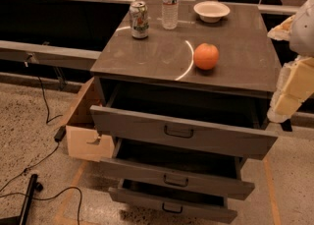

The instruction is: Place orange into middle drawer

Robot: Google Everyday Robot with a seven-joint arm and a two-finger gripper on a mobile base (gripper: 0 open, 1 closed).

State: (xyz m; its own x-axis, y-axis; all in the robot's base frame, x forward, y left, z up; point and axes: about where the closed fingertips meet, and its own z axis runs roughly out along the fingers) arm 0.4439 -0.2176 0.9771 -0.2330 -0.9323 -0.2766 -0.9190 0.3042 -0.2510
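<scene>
The orange (206,56) sits on the dark grey cabinet top (147,57), right of centre, with nothing holding it. The cabinet's three drawers are all pulled out. The middle drawer (176,180) is open below the taller top drawer (181,133) and above the lowest drawer (171,208); what shows of its inside is dark. My gripper (287,96), cream-padded, hangs at the right edge of the view, beside the cabinet's right side and lower than the orange. It holds nothing that I can see.
On the cabinet top stand a soda can (139,19), a clear water bottle (170,2) and a white bowl (211,11). A cardboard box (83,130) leans against the cabinet's left side. Black cables (44,160) lie on the speckled floor at left.
</scene>
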